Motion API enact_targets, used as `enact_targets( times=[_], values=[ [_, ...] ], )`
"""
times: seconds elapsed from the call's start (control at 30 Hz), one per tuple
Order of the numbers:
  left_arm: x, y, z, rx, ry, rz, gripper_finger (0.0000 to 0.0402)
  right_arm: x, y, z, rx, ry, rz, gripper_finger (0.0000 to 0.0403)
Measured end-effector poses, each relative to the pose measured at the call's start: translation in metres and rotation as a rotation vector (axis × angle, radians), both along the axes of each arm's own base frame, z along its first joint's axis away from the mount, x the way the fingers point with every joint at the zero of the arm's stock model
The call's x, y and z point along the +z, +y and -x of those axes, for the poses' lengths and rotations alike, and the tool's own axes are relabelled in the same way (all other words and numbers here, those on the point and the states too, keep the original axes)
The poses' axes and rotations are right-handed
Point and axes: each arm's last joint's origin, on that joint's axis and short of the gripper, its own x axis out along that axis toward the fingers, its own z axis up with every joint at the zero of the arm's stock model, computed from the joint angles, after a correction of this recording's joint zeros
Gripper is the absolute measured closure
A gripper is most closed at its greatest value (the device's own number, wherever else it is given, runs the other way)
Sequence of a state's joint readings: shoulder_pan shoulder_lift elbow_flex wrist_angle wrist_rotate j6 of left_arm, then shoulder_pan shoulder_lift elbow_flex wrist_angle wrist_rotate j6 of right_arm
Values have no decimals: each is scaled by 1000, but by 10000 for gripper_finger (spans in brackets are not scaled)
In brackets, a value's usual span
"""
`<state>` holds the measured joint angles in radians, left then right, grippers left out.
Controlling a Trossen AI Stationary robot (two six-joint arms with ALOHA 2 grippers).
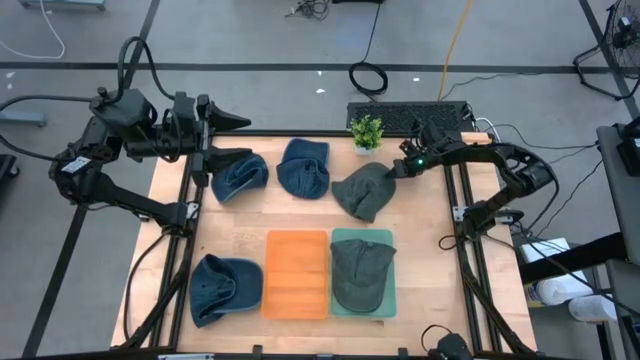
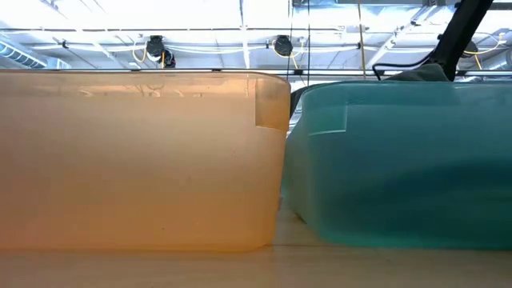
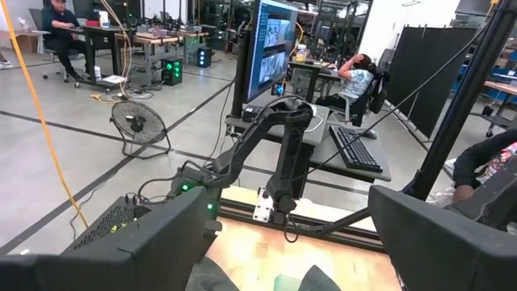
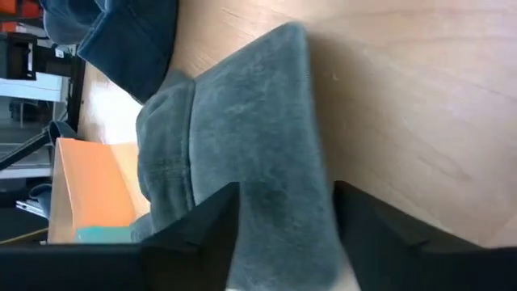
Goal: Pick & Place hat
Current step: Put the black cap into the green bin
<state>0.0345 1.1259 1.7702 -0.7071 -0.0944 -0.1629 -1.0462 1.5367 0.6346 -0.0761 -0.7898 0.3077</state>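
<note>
Hats: three blue (image 1: 303,168), two grey, one (image 1: 363,190) between right end effector (image 1: 392,168) fingers; left open.

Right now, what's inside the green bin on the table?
A grey cap lies in the green bin and fills most of it. Anything beneath the cap is hidden. The orange bin beside it looks empty.

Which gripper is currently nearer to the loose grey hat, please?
The right gripper: its fingers straddle the grey hat at its edge by the plant. The left gripper hangs open past the table's far-left corner.
</note>
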Motion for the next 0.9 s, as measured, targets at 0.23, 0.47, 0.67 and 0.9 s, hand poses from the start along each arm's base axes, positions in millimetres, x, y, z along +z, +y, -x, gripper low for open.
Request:
enact_targets(
  times=[0.23, 0.47, 0.67, 0.9],
  values=[
    [0, 0, 0, 0, 0, -3, 50, 3, 0, 0, 9, -15, 9, 366],
    [0, 0, 0, 0, 2, -3, 50, 4, 1, -1, 14, -38, -17, 398],
    [0, 0, 0, 1, 1, -2, 50, 21, 5, 0, 18, -121, -44, 402],
    [0, 0, 0, 1, 1, -2, 50, 69, 19, 7, 23, -273, 8, 403]
  ],
)
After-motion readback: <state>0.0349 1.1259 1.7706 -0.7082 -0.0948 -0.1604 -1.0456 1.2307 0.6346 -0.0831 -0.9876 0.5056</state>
